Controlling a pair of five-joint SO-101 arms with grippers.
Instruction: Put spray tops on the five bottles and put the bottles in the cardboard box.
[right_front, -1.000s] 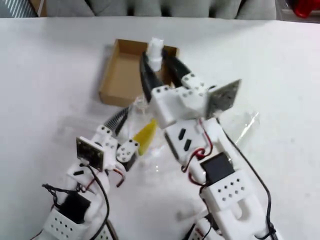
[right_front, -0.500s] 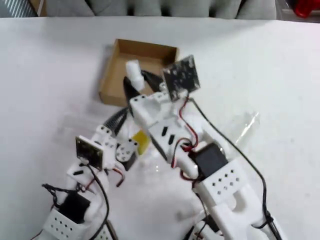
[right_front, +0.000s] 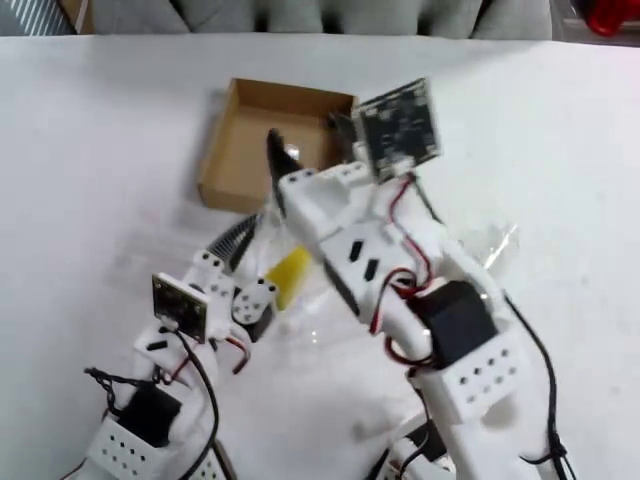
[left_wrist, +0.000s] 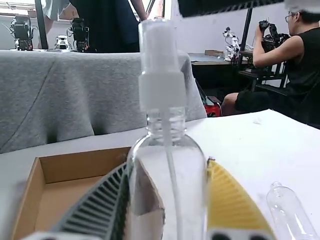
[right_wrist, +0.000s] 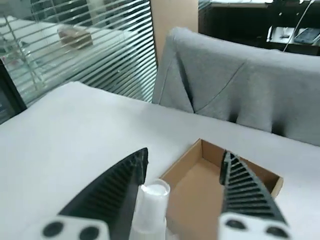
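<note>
A white table (right_front: 100, 120) fills the high view. Toward its right side lies a clear plastic (right_front: 492, 250) bottle, on its side. Past the table's far edge stands a row of grey upholstered seats (right_front: 330, 15), and something red (right_front: 612, 14) sits beyond the far right corner. Slatted window blinds (right_wrist: 85, 40) hang behind the seats, with a pale wooden post (right_wrist: 172, 17) beside them.

— Left gripper (left_wrist: 167, 165), state?
— Clamped on an upright bottle (left_wrist: 169, 150): ribbed grey finger (left_wrist: 100, 210) on one side, yellow finger (left_wrist: 230, 205) on the other. Left arm (right_front: 170, 340) folded low.
— Right gripper (right_wrist: 186, 152)?
— Ribbed black fingers (right_wrist: 115, 185) spread wide, gripping nothing. Right arm (right_front: 400, 270) stretched out beyond the left gripper, wrist rolled, circuit board (right_front: 400, 125) facing up.
</note>
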